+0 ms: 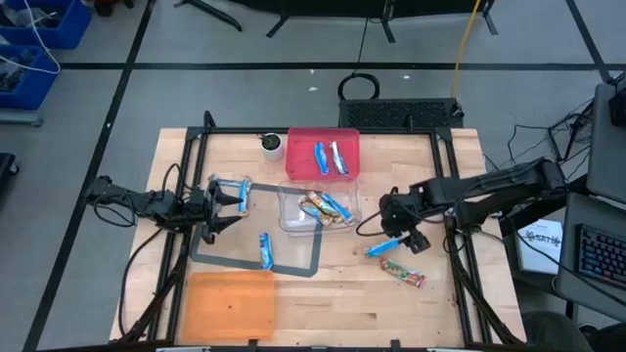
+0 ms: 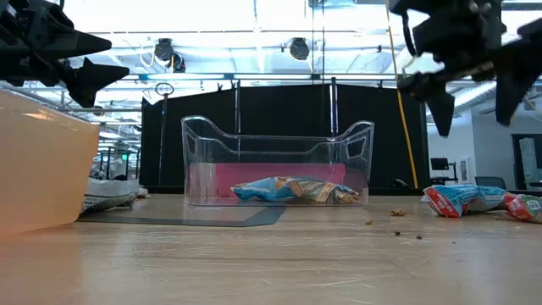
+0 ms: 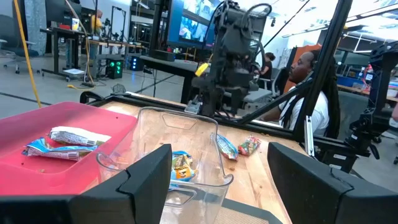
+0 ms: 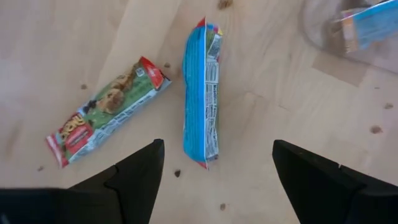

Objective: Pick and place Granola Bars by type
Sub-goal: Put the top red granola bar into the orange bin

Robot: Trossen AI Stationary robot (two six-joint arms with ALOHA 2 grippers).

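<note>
My right gripper (image 4: 217, 171) (image 1: 406, 235) hovers open above two granola bars lying flat on the wooden table: a blue-and-white one (image 4: 202, 93) (image 1: 383, 247) between and just ahead of its fingers, and a red-and-green one (image 4: 106, 111) (image 1: 403, 274) beside it. It touches neither, and in the low view it (image 2: 474, 93) is well above them. My left gripper (image 3: 221, 186) (image 1: 233, 203) is open and empty, raised near the clear bin (image 1: 318, 207), with blue bars (image 1: 237, 186) lying beside it. More bars lie in the clear bin (image 2: 292, 190) and in the red tray (image 1: 329, 156).
A small white cup (image 1: 271, 146) stands left of the red tray (image 1: 303, 142). One blue bar (image 1: 265, 250) lies on the grey mat. An orange container (image 1: 230, 305) sits at the near left. Crumbs dot the wood near the right-hand bars. A person (image 3: 305, 93) sits beyond the table.
</note>
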